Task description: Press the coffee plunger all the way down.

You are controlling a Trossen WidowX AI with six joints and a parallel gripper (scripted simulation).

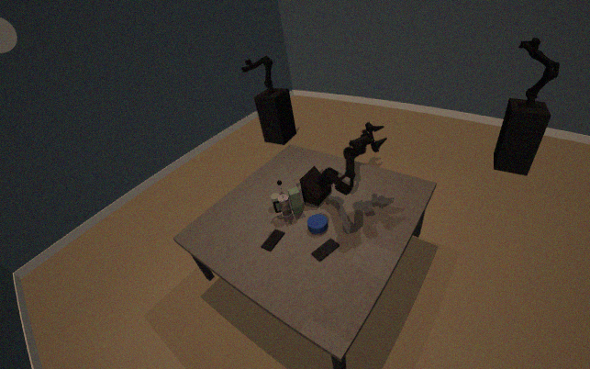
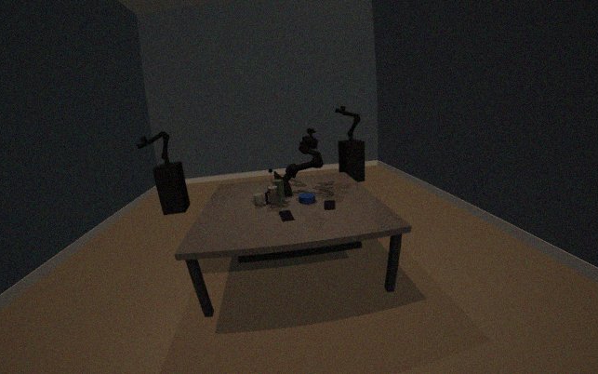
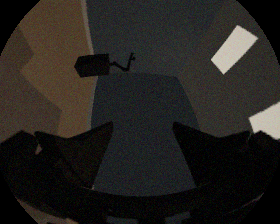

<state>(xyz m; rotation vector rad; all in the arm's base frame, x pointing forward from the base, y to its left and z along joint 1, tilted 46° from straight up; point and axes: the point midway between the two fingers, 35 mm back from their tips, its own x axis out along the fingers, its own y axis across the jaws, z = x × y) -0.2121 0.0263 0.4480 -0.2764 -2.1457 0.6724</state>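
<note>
I am seeing the hand [image 1: 376,136] hanging wide open and holding nothing, raised well above and behind the coffee press [image 1: 283,204]. The press is standing on the surface [image 1: 380,275] just beside a green carton [image 1: 295,200]. Dim grain is blurring its glass, and I am reading no labels.

fingers spread wide, nothing between | wall [image 3: 138,23] behind | pedestal arm [image 3: 98,64] far left | floor [image 3: 54,56] left

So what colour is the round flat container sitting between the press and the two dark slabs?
Blue; the container shows best in the top view.
</note>
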